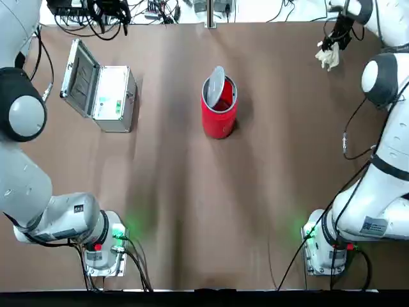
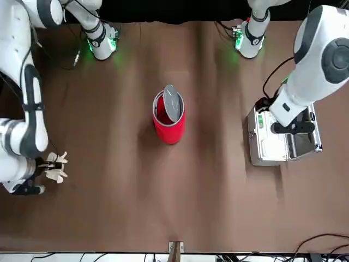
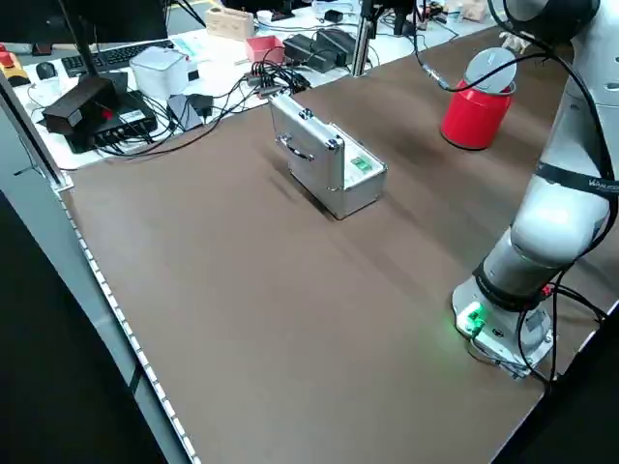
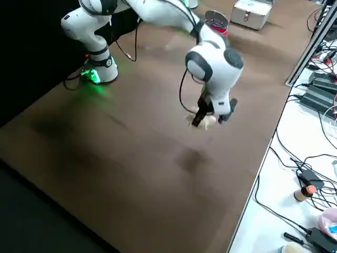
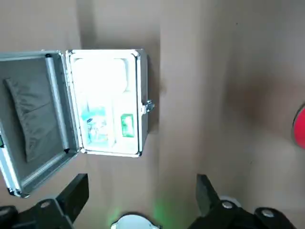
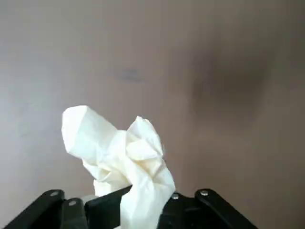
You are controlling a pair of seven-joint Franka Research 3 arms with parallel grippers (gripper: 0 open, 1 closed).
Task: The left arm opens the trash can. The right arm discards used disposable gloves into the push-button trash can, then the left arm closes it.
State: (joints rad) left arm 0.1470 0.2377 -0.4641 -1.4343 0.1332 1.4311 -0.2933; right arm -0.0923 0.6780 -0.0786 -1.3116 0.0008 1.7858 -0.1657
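Note:
The red trash can (image 1: 219,110) stands mid-table toward the far side, its silver lid (image 1: 216,86) tipped up and the bin open. At the far right corner my right gripper (image 1: 332,42) is shut on the cream-white disposable gloves (image 1: 328,56). In the right wrist view the gloves (image 6: 119,157) bulge out from between the closed fingers of the right gripper (image 6: 128,206), over bare table. My left gripper (image 2: 294,127) hovers over the silver case, well away from the can. Its fingers (image 5: 76,191) stand wide apart, holding nothing.
An open silver hinged case (image 1: 105,93) lies at the far left of the table. Cables and electronics (image 1: 108,11) crowd the far edge. The arm bases (image 1: 102,246) sit at the near corners. Bare brown table lies between the gloves and the can.

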